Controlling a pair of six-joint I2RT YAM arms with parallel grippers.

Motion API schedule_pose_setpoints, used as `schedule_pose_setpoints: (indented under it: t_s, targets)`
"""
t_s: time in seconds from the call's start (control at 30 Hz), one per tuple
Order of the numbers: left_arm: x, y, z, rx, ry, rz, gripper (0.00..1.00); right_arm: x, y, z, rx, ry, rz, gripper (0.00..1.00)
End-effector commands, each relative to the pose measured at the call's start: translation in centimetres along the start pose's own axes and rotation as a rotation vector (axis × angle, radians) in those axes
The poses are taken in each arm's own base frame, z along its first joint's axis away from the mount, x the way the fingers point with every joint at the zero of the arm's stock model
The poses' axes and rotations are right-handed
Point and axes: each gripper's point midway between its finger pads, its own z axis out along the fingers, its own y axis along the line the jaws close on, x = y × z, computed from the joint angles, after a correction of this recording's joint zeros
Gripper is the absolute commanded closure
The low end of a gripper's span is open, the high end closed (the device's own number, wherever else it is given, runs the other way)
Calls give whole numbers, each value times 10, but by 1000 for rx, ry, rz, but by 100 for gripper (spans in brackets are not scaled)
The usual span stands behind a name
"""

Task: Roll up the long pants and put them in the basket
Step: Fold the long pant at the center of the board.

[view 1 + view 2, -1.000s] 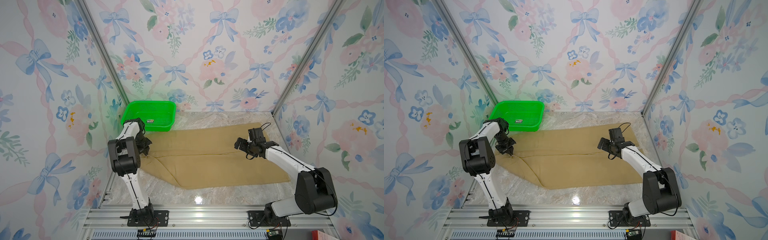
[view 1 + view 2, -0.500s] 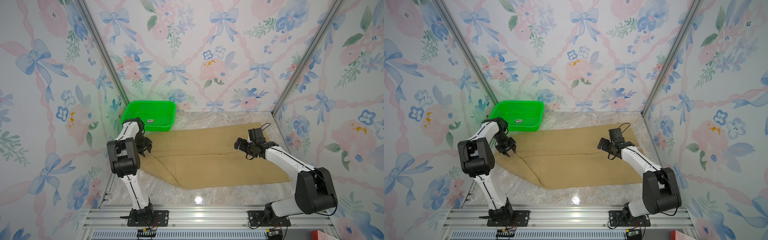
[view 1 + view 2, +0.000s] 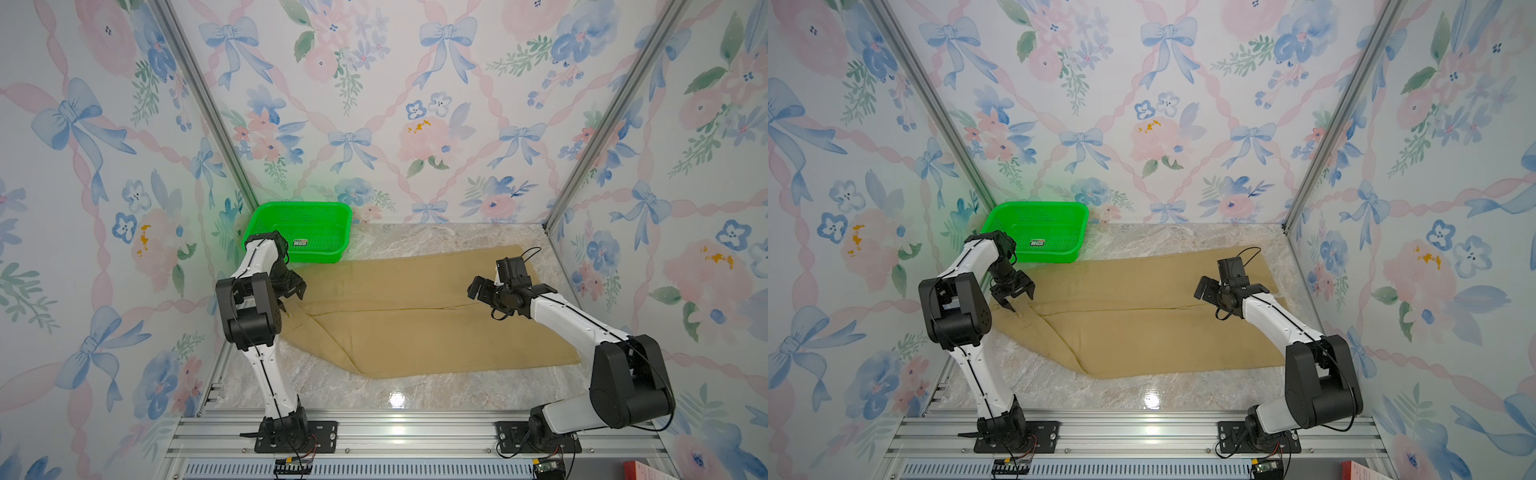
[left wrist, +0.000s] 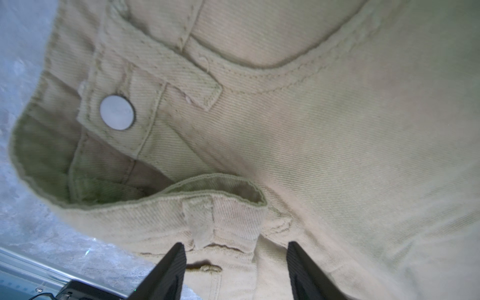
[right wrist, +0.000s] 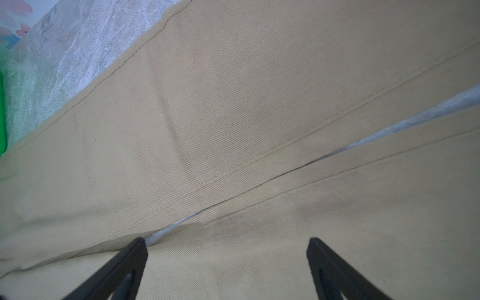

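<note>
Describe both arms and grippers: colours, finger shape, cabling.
Both arms match: white links, as on the left arm and right arm, joined by bulky black joint housings. A thin black cable loops by the right wrist. The left gripper and right gripper have matte black, tapered fingers.

Basket (image 3: 320, 257) beside pants (image 3: 436, 332), tabletop (image 3: 332, 395) open frontward

Tan long pants (image 3: 415, 320), flat, unrolled

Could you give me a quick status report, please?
Left tool open over waistband, right tool open over legs. Long pants spread out, not yet rolled. Green basket beside far edge.
</note>
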Motion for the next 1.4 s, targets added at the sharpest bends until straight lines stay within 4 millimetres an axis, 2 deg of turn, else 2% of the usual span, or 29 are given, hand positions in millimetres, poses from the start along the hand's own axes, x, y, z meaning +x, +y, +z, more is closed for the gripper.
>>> schedule_pose_setpoints:
  t_s: [0.0,0.07,0.1,0.2,0.33,0.43,0.53,0.67,0.77,0.93,1.07,1.17,1.3,1.37]
  targets:
    - [5,10,17,-82,55,-25,36,2,-6,6,8,14,0,0]
    - [5,11,24,-85,59,-25,39,1,-5,6,6,16,-3,0]
    - [5,10,26,-80,59,-25,45,1,-5,6,5,17,-5,0]
    - [8,8,33,-68,71,-25,100,1,-5,5,6,19,-10,0]
    - [13,11,29,-51,47,-25,100,3,-9,3,8,18,-7,0]
    - [18,17,15,-50,15,-19,100,1,-12,1,12,11,1,0]
    - [27,22,-13,4,-40,-30,100,1,-24,-2,44,5,25,0]
    - [40,38,-54,100,-110,-76,100,-1,-48,-8,106,7,64,0]
    - [51,50,-70,156,-121,-102,100,0,-67,-14,154,12,86,0]
    - [69,73,-78,191,-158,-147,100,3,-113,-36,257,-12,194,0]
    - [75,94,-79,237,-195,-228,100,19,-160,-51,348,18,329,0]
    - [75,98,-75,250,-190,-247,100,30,-185,-59,378,27,400,1]
    - [72,98,-72,239,-184,-250,100,32,-206,-74,431,-1,429,3]
    - [69,97,-73,247,-185,-262,100,35,-222,-83,480,-19,466,3]
